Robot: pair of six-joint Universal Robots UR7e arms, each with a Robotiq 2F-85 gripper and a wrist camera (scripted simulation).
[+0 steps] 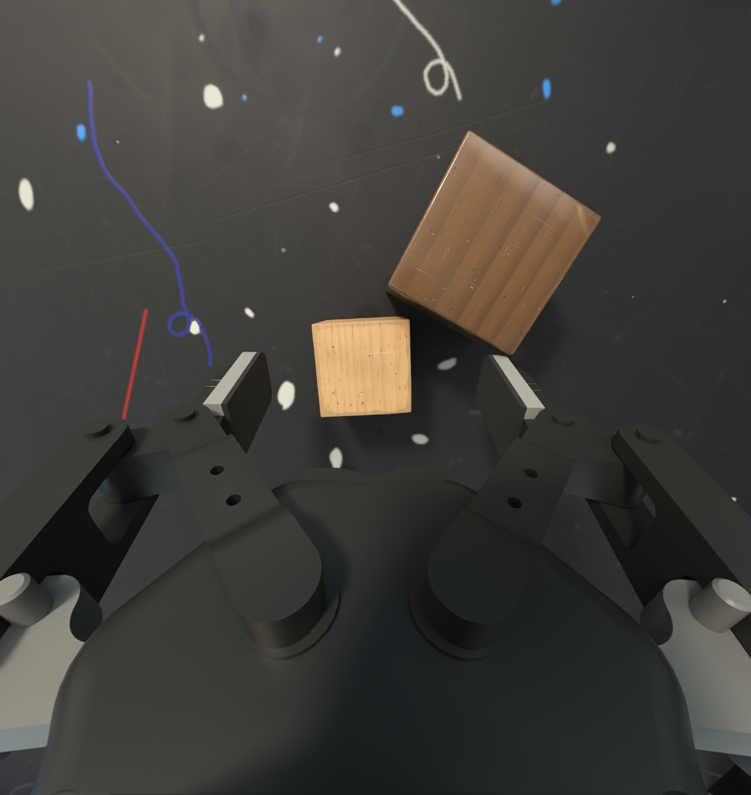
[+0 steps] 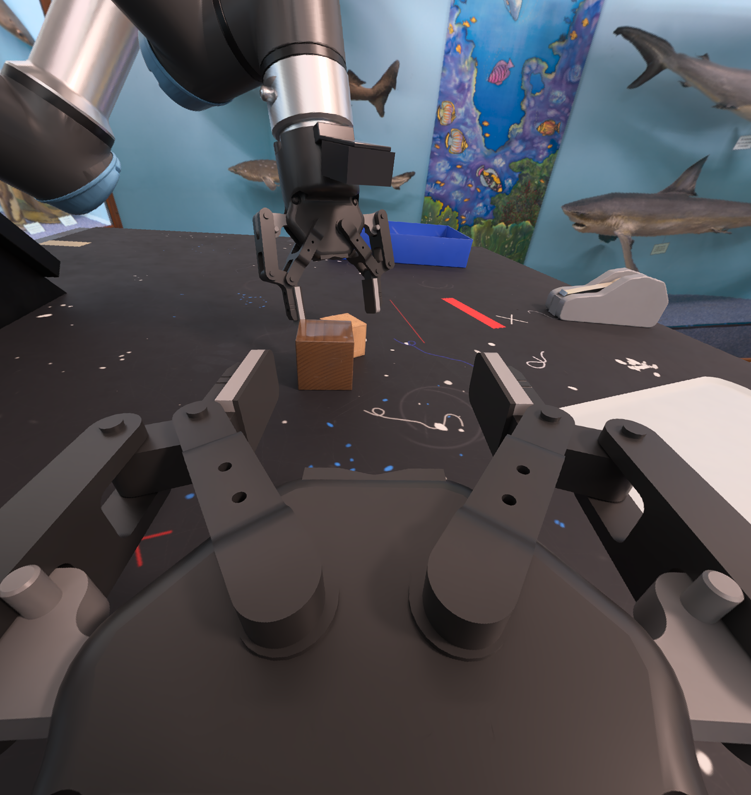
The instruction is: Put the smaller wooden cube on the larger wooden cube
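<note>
The smaller, pale wooden cube (image 1: 361, 366) sits on the dark table, straight below my left gripper (image 1: 373, 383), whose jaws stand wide open on either side of it without touching. The larger, dark brown wooden cube (image 1: 494, 241) stands just beyond it to the right, almost corner to corner. In the right wrist view the larger cube (image 2: 324, 357) is in front, the smaller cube (image 2: 351, 325) half hidden behind it, and the left gripper (image 2: 334, 307) hovers open just above them. My right gripper (image 2: 373, 387) is open and empty, short of the cubes.
A blue bin (image 2: 429, 245) stands at the table's far side. A grey tape dispenser (image 2: 610, 299) sits at the right. A white tray (image 2: 687, 430) lies near right. A black box (image 2: 12, 266) is at the left. The table (image 2: 150, 344) bears paint marks.
</note>
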